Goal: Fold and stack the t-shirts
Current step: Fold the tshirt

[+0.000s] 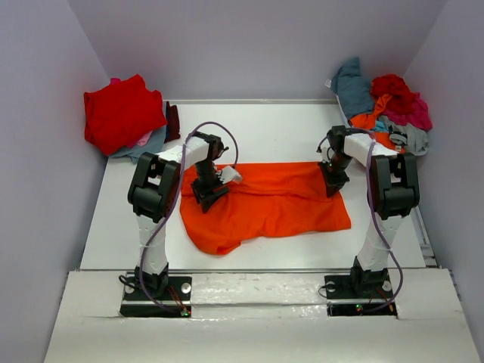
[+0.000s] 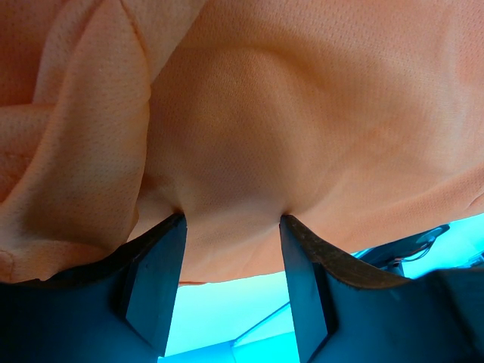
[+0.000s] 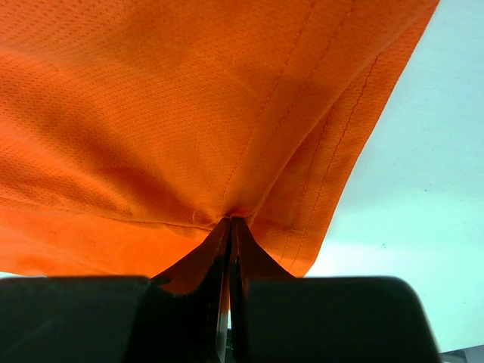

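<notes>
At table [image 1: 257, 121] centre, orange t-shirt [image 1: 272, 204] lies half-spread. My right gripper [image 3: 231, 225] is pinched on its hem corner. Left gripper [image 2: 231, 223] has jaws apart, cloth only lying beneath them. If I lift now, the left side slips and the fold skews.

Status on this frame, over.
Right pincer shut on bright orange mesh t-shirt edge. Left pincer open, cloth beneath it. Red cloth stack, mixed-colour cloth heap apart, far corners.
</notes>
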### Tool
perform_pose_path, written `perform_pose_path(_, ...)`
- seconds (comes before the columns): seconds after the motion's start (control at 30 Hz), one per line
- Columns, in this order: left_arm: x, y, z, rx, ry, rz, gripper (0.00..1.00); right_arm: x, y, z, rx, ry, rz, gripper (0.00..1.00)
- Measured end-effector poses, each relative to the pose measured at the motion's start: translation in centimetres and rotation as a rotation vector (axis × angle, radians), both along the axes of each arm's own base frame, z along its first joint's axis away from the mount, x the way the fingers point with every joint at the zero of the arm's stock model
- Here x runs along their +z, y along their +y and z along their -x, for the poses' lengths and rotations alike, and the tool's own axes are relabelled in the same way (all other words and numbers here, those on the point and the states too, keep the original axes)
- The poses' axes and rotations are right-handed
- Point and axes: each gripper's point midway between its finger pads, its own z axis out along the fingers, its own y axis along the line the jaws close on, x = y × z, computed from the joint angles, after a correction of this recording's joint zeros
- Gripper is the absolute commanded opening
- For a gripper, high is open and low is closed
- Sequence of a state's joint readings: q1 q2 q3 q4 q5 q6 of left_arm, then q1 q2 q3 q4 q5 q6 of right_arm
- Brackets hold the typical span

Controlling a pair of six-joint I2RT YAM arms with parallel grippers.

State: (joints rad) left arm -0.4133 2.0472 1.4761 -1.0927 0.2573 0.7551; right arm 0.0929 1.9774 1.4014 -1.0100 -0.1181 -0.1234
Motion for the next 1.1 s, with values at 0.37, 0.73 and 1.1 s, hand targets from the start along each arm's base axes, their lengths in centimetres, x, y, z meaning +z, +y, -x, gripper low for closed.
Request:
perform_pose_path(0.37, -0.1, 0.3, 0.2, -0.006, 0.003, -0.013, 0.63, -0.1, -0.8, -0.1, -0.015, -0.004, 0.052, 0.07)
perform_pose_path(0.73, -0.3, 0.5, 0.4, -0.007, 0.011, -0.019, 0.63, 0.6, -1.4, -1.3, -0.02, -0.042, 0.087, 0.07)
perform_pose_path(1.1, -0.4, 0.3, 0.7, -0.005, 0.022, -0.004, 0.66, 3.0, -1.2, -4.4, -0.025, -0.141, 0.083, 0.07)
